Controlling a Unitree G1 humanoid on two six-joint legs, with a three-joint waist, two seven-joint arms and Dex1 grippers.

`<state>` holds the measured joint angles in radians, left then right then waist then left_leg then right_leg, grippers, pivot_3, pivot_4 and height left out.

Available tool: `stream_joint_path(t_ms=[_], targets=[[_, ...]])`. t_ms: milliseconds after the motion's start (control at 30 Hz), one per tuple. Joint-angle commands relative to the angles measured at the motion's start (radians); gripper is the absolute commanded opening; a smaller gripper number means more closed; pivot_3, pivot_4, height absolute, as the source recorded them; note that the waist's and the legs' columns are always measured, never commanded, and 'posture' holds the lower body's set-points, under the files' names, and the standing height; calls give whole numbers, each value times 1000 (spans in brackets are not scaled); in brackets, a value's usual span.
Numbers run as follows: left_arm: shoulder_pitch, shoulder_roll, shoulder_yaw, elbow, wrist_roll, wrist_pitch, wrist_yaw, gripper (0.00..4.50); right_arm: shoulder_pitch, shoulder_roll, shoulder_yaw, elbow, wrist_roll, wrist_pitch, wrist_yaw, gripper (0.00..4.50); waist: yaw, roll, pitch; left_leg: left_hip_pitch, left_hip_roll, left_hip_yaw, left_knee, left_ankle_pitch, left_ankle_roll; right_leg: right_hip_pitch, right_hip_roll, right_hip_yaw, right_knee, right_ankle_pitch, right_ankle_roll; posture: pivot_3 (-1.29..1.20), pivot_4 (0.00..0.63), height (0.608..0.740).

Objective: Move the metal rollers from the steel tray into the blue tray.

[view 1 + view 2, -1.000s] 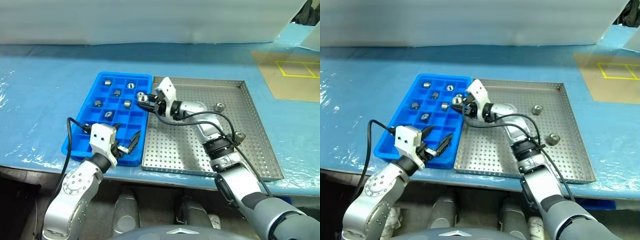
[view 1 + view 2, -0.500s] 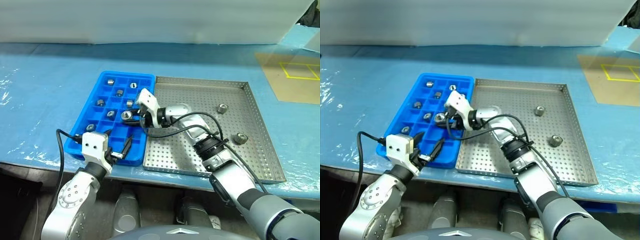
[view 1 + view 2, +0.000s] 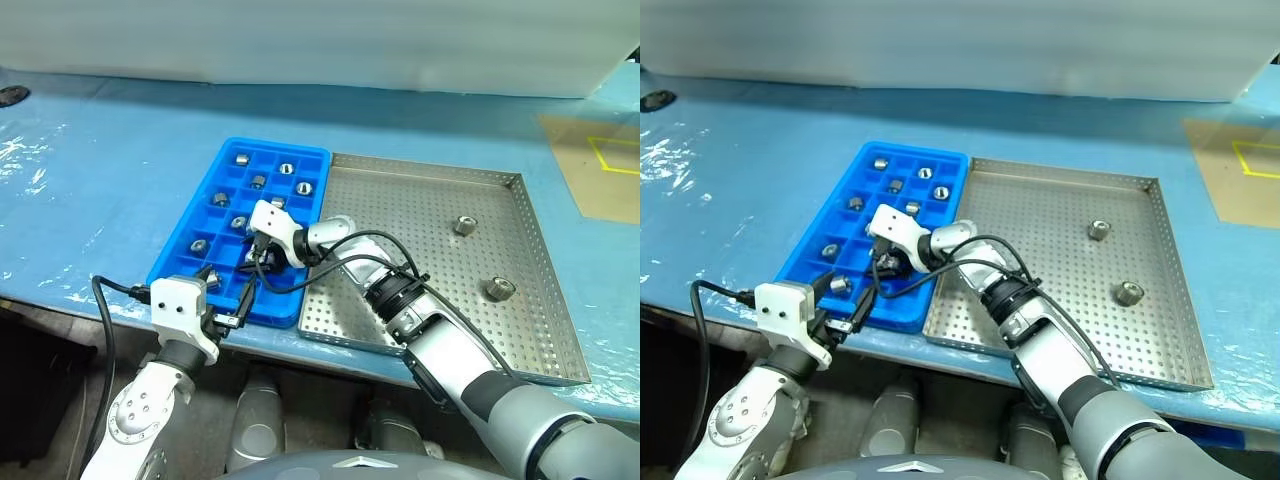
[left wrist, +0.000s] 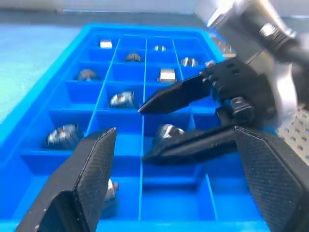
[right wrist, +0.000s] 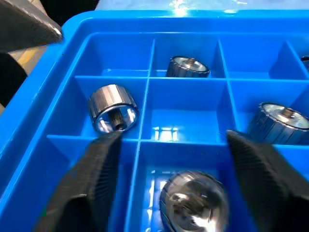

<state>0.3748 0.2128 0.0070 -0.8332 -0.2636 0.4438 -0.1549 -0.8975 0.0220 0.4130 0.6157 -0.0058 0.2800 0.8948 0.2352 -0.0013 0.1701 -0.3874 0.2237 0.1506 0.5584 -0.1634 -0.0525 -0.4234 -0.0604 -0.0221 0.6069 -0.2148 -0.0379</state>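
The blue tray (image 3: pixel 285 147) lies left of the steel tray (image 3: pixel 420 230), and several metal rollers (image 3: pixel 241 157) sit in its compartments. Two rollers rest on the steel tray's perforated floor, one at the right (image 3: pixel 462 225) and one nearer the front (image 3: pixel 497 289). My right gripper (image 3: pixel 255 262) reaches across over the near part of the blue tray and is open. A roller (image 5: pixel 193 200) lies in the compartment between its fingers, free of both. My left gripper (image 3: pixel 232 292) hovers open at the blue tray's front edge, holding nothing.
Both trays sit on a table covered with blue plastic film, close to its front edge. A white sheet runs along the back. A tan mat with yellow lines (image 3: pixel 600 165) lies at the far right. A black cable (image 3: pixel 110 300) loops from my left wrist.
My right gripper carried a roller down and left to the near compartments of the blue tray, then opened and let it go there. My left gripper stayed open. The camera view shifted.
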Motion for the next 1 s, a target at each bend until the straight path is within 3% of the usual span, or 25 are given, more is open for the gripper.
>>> stream_joint_path(t_ms=[33, 300, 600, 800, 1000], targets=[[-62, 15, -11, 3, -12, -5, -30, 4071, -34, -15, -90, -31, 44, -43, -20, 3893, 2, 0, 0, 0, 0, 0, 0, 0, 0, 0, 0, 0, 0, 1, -1, 439, 150, 740], [-320, 55, -43, 152, -69, 33, -142, 4071, 14, -117, -320, -189, 165, 6, -109, 3893, -26, 0, 0, 0, 0, 1, 3, 4, -6, 0, 1, 1, 3, 2, -3, 210, 150, 740], [-622, 81, -137, 446, -78, 0, -345, 4071, 100, -326, -473, -221, 78, 77, -434, 3893, -118, 0, 0, 2, -1, 2, 4, 5, -8, 0, 1, 2, 6, 3, -3, -66, 150, 740], [-751, 47, -185, 595, -67, -37, -431, 4071, 131, -383, -537, -221, 75, 177, -561, 3893, -192, 0, 0, 3, -1, 3, 5, 5, -8, 0, 3, 5, 7, 4, -1, -179, 150, 740], [-810, 32, -196, 675, -61, -72, -486, 4071, 166, -381, -565, -242, 131, 284, -558, 3893, -223, 0, 0, 5, -1, 5, 6, 5, -8, 0, 3, 7, 9, 3, -4, -232, 150, 740]])
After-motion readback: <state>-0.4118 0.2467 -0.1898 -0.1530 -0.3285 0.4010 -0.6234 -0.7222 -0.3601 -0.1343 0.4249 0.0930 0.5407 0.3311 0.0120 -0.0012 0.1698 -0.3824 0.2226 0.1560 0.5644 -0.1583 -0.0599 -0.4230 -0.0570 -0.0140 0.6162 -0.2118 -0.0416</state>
